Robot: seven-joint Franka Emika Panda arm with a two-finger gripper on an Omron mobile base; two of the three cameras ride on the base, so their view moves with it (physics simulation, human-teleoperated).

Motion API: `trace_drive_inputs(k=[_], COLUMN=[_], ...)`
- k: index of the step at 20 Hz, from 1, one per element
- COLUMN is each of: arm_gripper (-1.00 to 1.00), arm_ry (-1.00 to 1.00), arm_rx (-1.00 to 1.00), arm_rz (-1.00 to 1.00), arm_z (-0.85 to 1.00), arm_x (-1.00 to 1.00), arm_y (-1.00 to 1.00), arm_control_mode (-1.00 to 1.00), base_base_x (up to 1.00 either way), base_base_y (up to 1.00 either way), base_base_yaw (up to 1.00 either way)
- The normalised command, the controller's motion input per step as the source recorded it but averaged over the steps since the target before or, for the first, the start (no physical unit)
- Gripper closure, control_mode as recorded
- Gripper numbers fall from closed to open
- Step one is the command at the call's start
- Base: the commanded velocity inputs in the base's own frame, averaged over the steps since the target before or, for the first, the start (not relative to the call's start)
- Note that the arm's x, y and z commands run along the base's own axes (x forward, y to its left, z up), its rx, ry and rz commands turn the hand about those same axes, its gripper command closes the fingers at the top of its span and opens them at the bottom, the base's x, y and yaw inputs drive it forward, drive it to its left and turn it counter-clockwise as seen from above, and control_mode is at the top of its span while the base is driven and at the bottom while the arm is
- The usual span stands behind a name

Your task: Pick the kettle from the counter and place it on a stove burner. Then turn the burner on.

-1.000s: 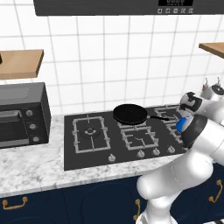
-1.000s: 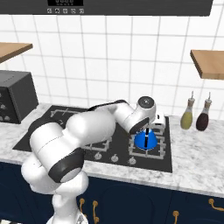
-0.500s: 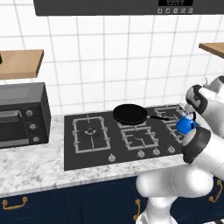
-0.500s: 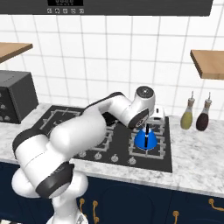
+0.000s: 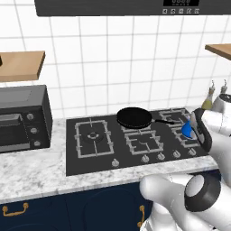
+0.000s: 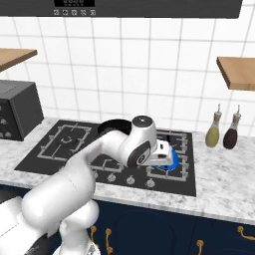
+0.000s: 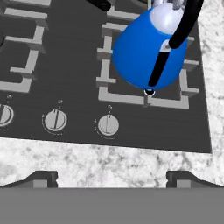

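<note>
Since you want progress: the carry looks finished, the lighting is not.
Kettle: your kettle (image 7: 146, 48) sits on the burner (image 7: 144, 98) at the cooktop's front right, toward 1 o'clock in the hand view, off the counter (image 7: 109, 162).
Hand: your hand (image 7: 111, 177) has its tips spread wide apart, gripping nothing, well back from the kettle.
Done: pick and place, by my reading.
Left: turn a knob (image 7: 108, 125); which one serves this burner I cannot tell.
</note>
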Motion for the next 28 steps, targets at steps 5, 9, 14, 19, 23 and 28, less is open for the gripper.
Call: trace_drive_inputs(k=[5,9,14,19,23,28], arm_gripper=[-1.00,-1.00,-1.00,-1.00,-1.00,-1.00], arm_ry=[0.04,0.10,0.11,0.01,0.02,0.00], arm_rx=[-0.13,-0.10,-0.10,0.09,0.19,0.16], arm_rz=[0.00,0.00,-0.04,-0.07,-0.01,0.00], arm_z=[-0.30,-0.21,-0.29,-0.12,-0.11,0.00], arm_x=[-0.18,0.06,0.30,0.38,0.34,0.06], arm_y=[0.07,0.05,0.07,-0.37,-0.38,-0.07], arm_control_mode=[-1.00,-1.00,-1.00,-1.00,-1.00,-1.00], base_base_x=[0.00,0.00,0.00,0.00,0.00,0.00], base_base_y=[0.00,0.00,0.00,0.00,0.00,0.00], base_base_yaw=[0.00,0.00,0.00,0.00,0.00,0.00])
